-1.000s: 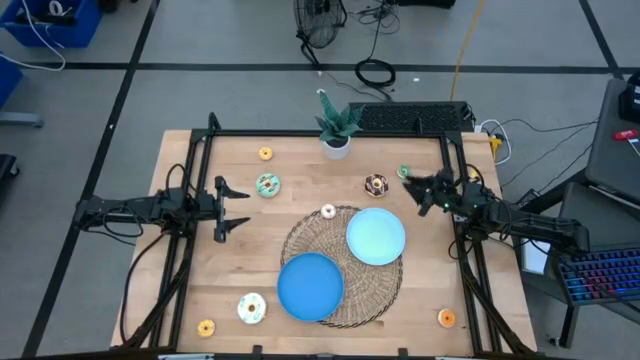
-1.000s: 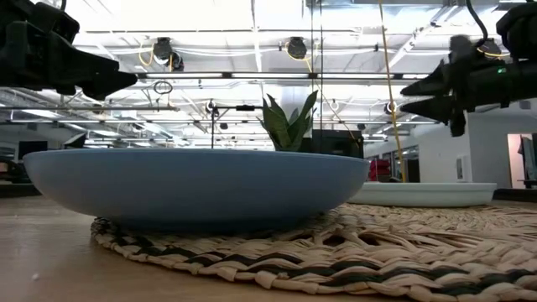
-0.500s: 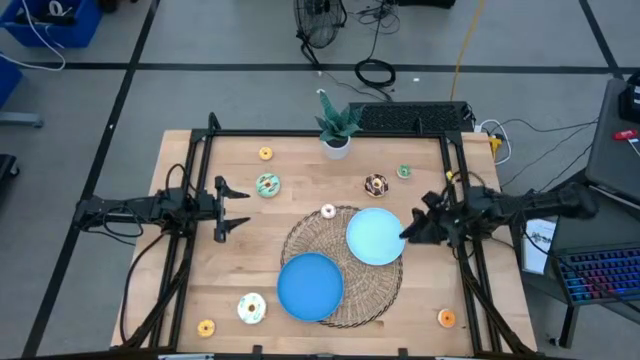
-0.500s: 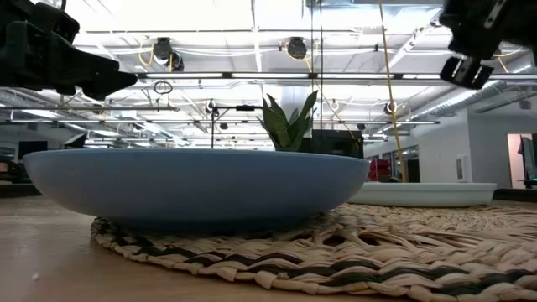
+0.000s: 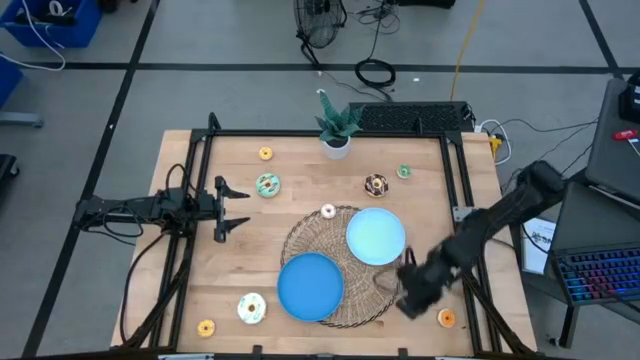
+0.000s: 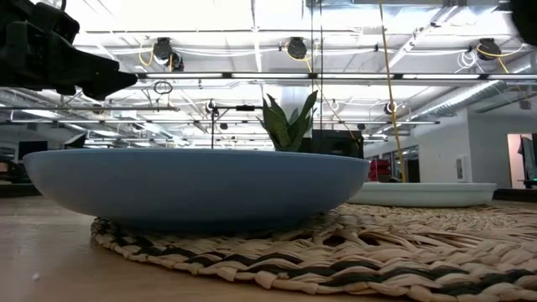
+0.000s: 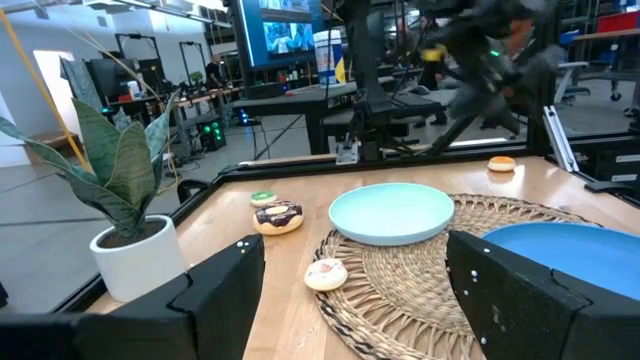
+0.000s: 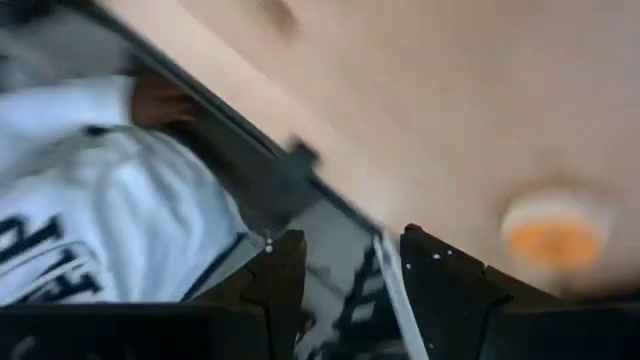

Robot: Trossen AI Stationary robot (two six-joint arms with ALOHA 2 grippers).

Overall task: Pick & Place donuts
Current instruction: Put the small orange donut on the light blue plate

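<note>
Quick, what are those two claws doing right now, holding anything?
Left claw: open, empty, waiting at the table's left side.
Right claw: open, empty, near the orange donut.

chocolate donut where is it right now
In the high view the chocolate donut lies on the bare table toward the far right, between the small green donut and the woven mat, just beyond the light blue plate.

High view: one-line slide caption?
Right gripper swings low beside an orange donut; left gripper waits, fingers open.

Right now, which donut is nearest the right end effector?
The orange donut near the table's front right corner; the right end effector hangs just beside it, the others lie farther off.
</note>
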